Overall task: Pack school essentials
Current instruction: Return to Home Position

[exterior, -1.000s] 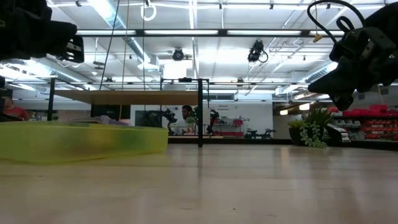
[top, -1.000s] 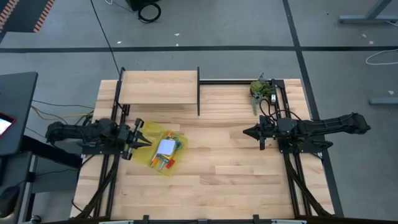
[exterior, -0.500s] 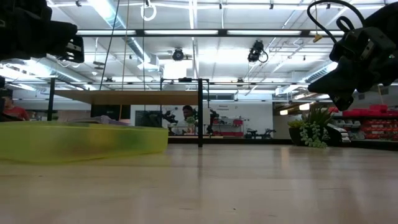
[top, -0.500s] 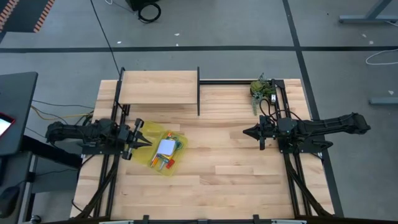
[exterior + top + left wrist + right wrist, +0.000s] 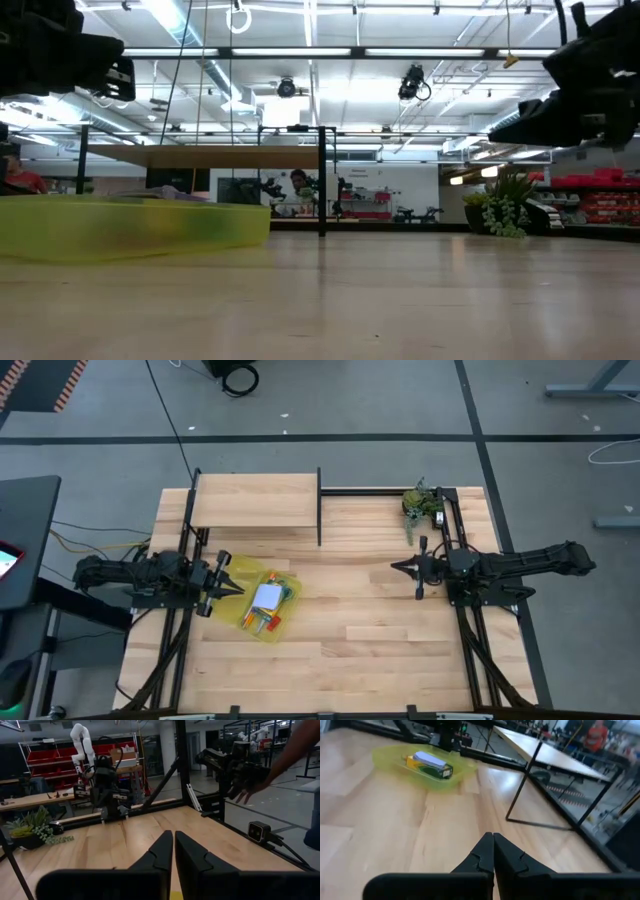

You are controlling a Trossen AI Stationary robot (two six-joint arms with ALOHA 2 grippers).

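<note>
A yellow translucent pouch (image 5: 262,603) lies open on the wooden table (image 5: 380,650), left of centre. The school essentials lie in it: a pale blue note pad (image 5: 268,596), a yellow-green crayon box (image 5: 427,768) and orange pencils (image 5: 266,623). My left gripper (image 5: 236,589) hovers level at the pouch's left edge, shut and with nothing in it; its fingers meet in the left wrist view (image 5: 173,851). My right gripper (image 5: 396,568) hangs level above the table's right half, pointing toward the pouch (image 5: 422,764), shut and bare (image 5: 493,853).
A raised wooden shelf (image 5: 255,500) on a black frame (image 5: 319,508) stands at the far left. A dark green leafy clump (image 5: 421,502) sits at the far right corner. A person's hand (image 5: 246,794) reaches in beyond the table's right edge. Bare wood lies between the grippers.
My right gripper has rolled about the line it points along and stays in the same place. The left gripper and the pouch have kept still.
</note>
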